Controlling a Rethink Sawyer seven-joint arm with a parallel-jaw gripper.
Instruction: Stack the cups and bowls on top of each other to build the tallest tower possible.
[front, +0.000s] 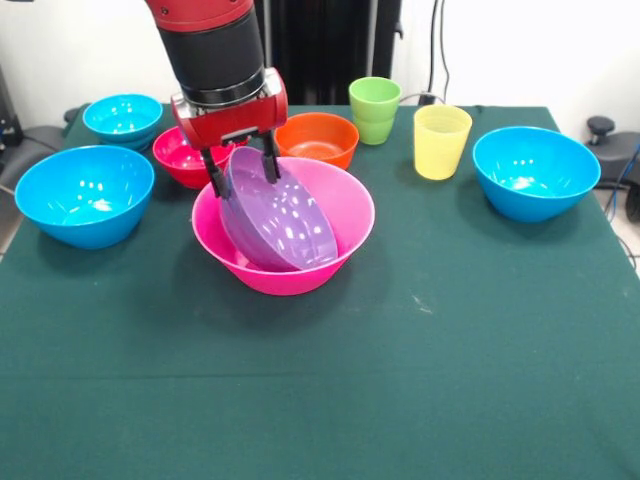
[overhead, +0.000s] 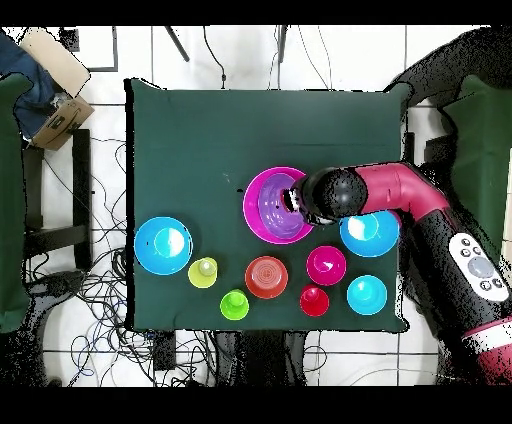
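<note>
One purple bowl tilted in pink bowl

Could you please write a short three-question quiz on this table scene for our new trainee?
1. True or false: the purple bowl lies flat in the pink bowl.
2. What does the gripper hold? A) green cup B) purple bowl C) nothing
3. Which cup stands beside the orange bowl, in the front view?

Key:
1. False; it is tilted.
2. C; it is open.
3. The green cup.
</note>
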